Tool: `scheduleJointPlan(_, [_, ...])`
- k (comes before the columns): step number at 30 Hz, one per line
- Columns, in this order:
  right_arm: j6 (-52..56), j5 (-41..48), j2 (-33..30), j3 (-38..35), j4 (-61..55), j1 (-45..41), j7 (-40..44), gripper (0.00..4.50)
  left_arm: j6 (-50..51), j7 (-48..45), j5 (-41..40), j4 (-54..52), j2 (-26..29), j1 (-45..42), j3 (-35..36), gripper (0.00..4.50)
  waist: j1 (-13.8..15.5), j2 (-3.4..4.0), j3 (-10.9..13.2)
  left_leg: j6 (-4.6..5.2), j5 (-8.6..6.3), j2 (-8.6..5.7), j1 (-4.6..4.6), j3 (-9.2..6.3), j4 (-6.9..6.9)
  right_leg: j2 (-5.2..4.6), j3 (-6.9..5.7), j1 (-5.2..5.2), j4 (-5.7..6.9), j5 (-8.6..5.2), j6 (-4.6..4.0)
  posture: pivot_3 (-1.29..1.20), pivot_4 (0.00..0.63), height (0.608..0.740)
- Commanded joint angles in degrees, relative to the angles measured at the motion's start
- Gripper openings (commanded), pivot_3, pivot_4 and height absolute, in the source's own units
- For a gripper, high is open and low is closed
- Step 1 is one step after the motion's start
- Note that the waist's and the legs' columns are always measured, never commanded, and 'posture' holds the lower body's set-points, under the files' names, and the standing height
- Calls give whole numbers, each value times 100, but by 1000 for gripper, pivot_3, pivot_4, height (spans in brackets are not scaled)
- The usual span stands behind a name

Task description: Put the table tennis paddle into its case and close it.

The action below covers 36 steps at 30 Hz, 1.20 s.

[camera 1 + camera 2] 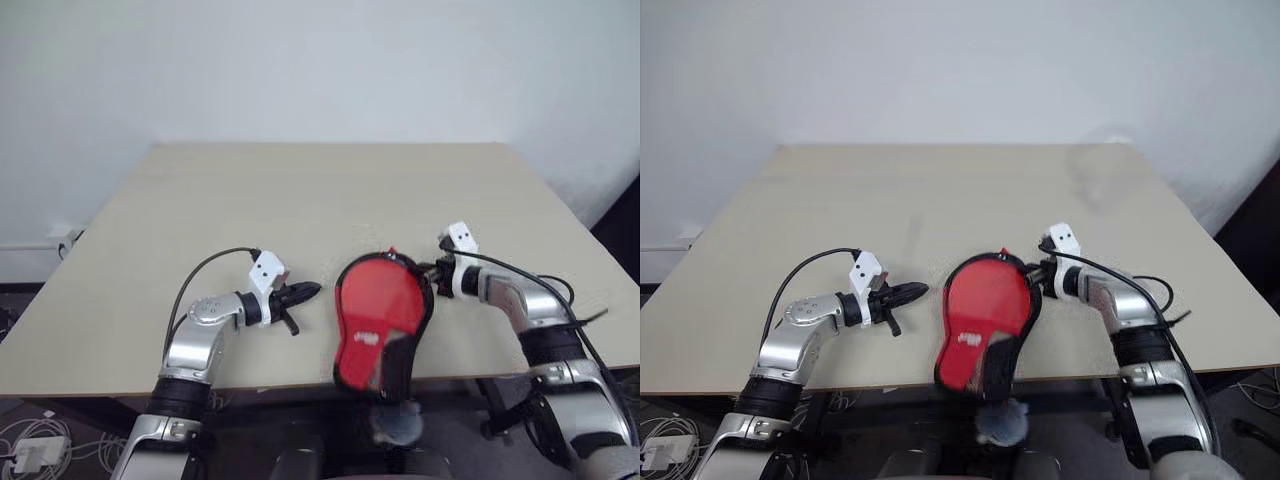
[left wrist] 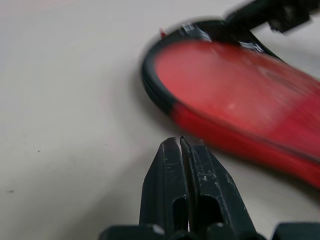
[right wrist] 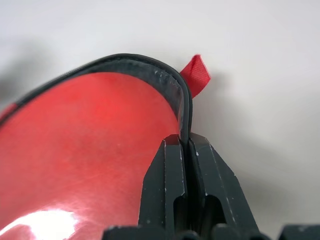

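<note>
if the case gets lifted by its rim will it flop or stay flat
The case probably stays fairly flat: the paddle fills it. The right gripper pinches only the thin trim, so that soft edge may bend. Its end overhangs the table, so it may tip.

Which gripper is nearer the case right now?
Right. The right gripper is shut on the black edge trim of the case, beside its red tab. The left gripper is shut and empty, off the case's other side with bare table between.

Red paddle inside clear-sided case (black trim), overhanging table's near edge.
</note>
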Motion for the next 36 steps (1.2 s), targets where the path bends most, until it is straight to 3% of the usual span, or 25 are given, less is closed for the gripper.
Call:
scheduleJointPlan(1, [-1194, -376, 74, -275, 995, -851, -714, 19, -36, 129, -80, -153, -56, -19, 25, 0, -61, 0, 0, -17, 10, -2, 1, 2, -16, 0, 1, -4, 0, 6, 2, 0, 0, 706])
scheduleJointPlan(6, [-2228, -626, 222, -488, 2546, -1739, -1740, 19, -40, 277, -59, -132, -121, 18, 12, 0, -147, 1, 1, -102, 61, 4, 0, 1, -73, 9, 1, -16, 1, 11, -5, 0, 0, 706])
scheduleJointPlan(13, [-2944, -967, 234, -631, 3750, -2160, -2992, 19, -39, 416, -61, -169, -147, 150, 12, 0, -230, 1, 1, -94, 67, 45, 4, -8, -65, 65, 0, -8, 2, 4, -18, 0, 0, 706])
scheduleJointPlan(22, [-2966, -1107, 433, -668, 4187, -2120, -3068, 19, -11, 523, -65, -223, -205, 177, -31, 0, -234, 4, 2, -55, 89, 47, 6, -11, -65, 67, 0, -4, 4, 4, -19, 0, 0, 706])
scheduleJointPlan(25, [-3059, -1034, 473, -755, 4143, -2106, -2818, 664, 10, 588, -73, -197, -211, 164, 12, 0, -236, 5, 2, -45, 95, 48, 6, -11, -67, 70, 0, -5, 6, 5, -19, 0, 0, 706])
scheduleJointPlan(28, [-3153, -1070, 410, -785, 4111, -2085, -2746, 1612, -35, 666, -57, -116, -196, 133, 65, 0, -231, 5, 2, -36, 100, 50, 7, -11, -67, 71, 0, -5, 7, 5, -20, 0, 0, 706])
scheduleJointPlan(36, [-3285, -994, 69, -866, 3658, -2061, -2304, 4469, -83, 766, -83, -133, -62, 140, 227, 0, -214, 5, 2, -34, 100, 48, 7, -15, -63, 68, -4, -1, 8, 6, -21, 0, 0, 706])
